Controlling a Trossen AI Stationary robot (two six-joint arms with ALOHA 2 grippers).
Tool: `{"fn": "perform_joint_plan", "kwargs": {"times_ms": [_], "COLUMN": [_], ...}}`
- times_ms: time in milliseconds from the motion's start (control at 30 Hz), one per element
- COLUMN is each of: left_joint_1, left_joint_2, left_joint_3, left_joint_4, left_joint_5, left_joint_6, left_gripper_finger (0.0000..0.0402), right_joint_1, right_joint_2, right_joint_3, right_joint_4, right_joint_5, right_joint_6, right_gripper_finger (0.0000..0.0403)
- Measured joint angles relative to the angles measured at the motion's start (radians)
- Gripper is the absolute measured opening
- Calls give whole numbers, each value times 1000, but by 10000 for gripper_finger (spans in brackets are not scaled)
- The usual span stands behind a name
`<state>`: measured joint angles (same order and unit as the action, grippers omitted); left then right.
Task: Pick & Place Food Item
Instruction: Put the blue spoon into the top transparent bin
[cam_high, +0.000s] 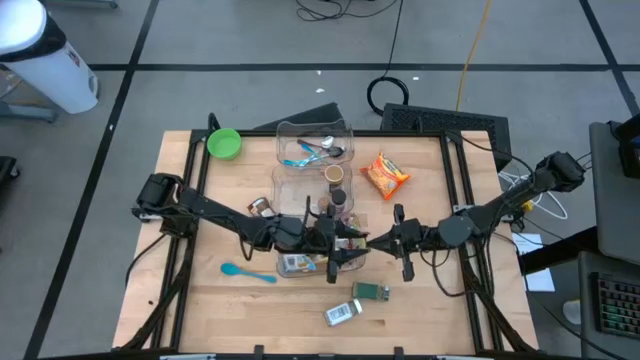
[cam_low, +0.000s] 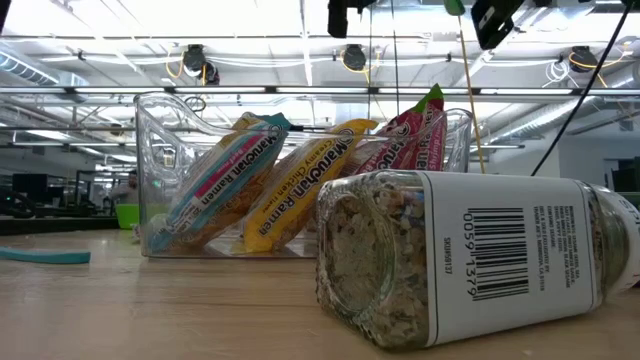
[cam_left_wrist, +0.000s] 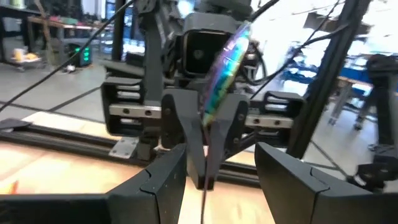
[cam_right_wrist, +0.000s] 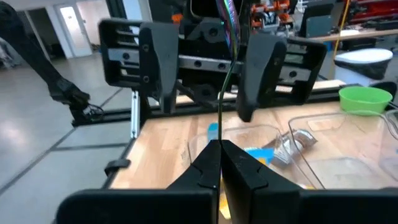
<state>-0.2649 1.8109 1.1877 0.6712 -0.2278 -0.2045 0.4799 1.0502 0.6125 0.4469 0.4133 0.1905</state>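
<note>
**High view: packet pinched at frame centre**

The shiny packet (cam_left_wrist: 222, 68) hangs mid-frame above the wooden table (cam_high: 250, 320), clamped in the right gripper (cam_right_wrist: 221, 149). The left gripper (cam_high: 342, 246) faces it, fingers (cam_left_wrist: 161, 180) apart on either side of the packet. Just below is a clear bin (cam_low: 160, 160) of ramen (cam_low: 300, 180). A jar (cam_low: 470, 260) lies lower right. Grey taped floor (cam_high: 200, 40) surrounds the table.

Both grippers (cam_high: 362, 243) meet nose to nose over the front bin (cam_high: 300, 262), blocking access there. Bare wood around the blue spoon (cam_high: 248, 272) is passable. Jar (cam_high: 343, 313) and green-labelled jar (cam_high: 372, 291) clutter the front.
</note>
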Motion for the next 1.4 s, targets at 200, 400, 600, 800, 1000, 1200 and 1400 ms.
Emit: {"fn": "perform_joint_plan", "kwargs": {"times_ms": [200,400,600,800,1000,1200,1400], "left_joint_1": [3,3,1,-1,-6,-5,-7], "left_joint_2": [4,4,4,4,4,4,-29], "left_joint_3": [0,0,0,0,0,0,20], "left_joint_4": [1,-11,-25,-22,-23,-26,-151], "left_joint_5": [-18,-20,-41,-39,-34,-32,-58], "left_joint_6": [0,-6,15,50,80,99,113], "left_gripper_finger": [198,130,12,6,5,4,2], "right_joint_1": [-7,-7,-7,-7,-7,-7,-7], "right_joint_2": [34,37,37,37,37,37,37], "right_joint_3": [0,0,0,0,0,0,0], "right_joint_4": [-2,19,36,44,42,43,38], "right_joint_5": [0,0,1,0,-29,-53,-55], "right_joint_6": [8,7,0,-1,-1,-9,-46], "right_gripper_finger": [0,0,0,0,3,59,139]}}
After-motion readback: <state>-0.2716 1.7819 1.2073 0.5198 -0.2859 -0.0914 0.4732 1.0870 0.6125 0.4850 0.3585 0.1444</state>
